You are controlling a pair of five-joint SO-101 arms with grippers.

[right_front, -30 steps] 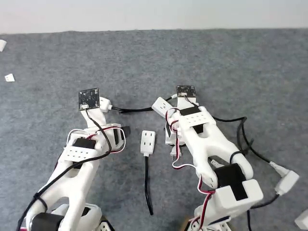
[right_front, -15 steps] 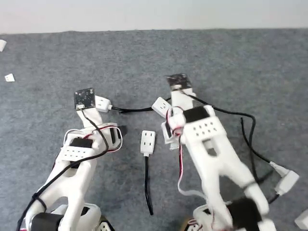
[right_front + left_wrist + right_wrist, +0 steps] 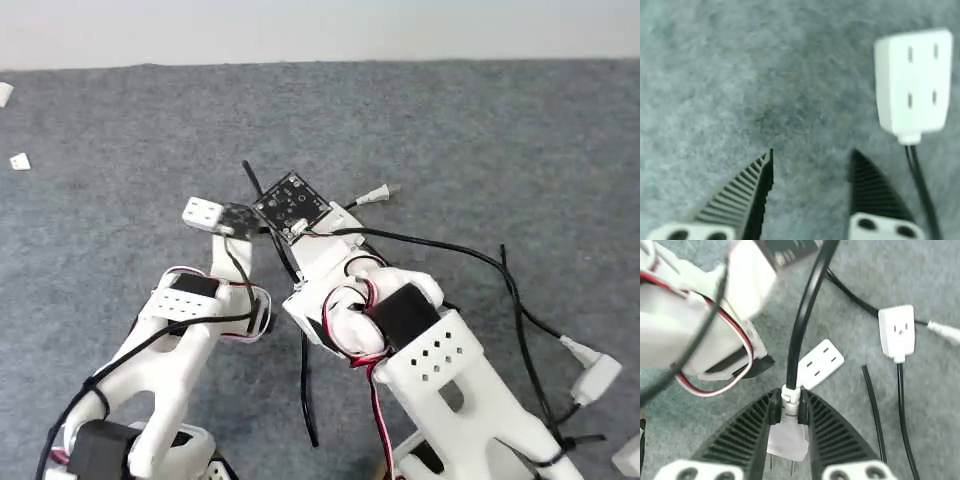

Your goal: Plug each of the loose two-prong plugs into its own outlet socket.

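Beside the arms: grey carpeted surface, fuzzy and matte, lies under everything.
Writing: print on the dark square circuit board is too small to read.
Right arm: right gripper has its ribbed black plastic fingers clamped on the white two-prong plug.
Plug: smooth, boxy moulded body, held off the carpet. Its long axis is in line with the fingers, two thin metal prongs point back toward the wrist, and a thick black cord leaves past the fingertips.
Left arm: left gripper has its sawtooth-ribbed fingers apart (bare carpet between them).
Flat socket: white four-slot socket block, rectangular with rounded corners, lies flat with its slots up in two pairs. A black cord leaves one short end, along its long axis. It sits near the left fingertips, off to one side, and just beyond the held plug.
Second socket: white three-hole outlet, face up on its own black cord, apart from the flat block.
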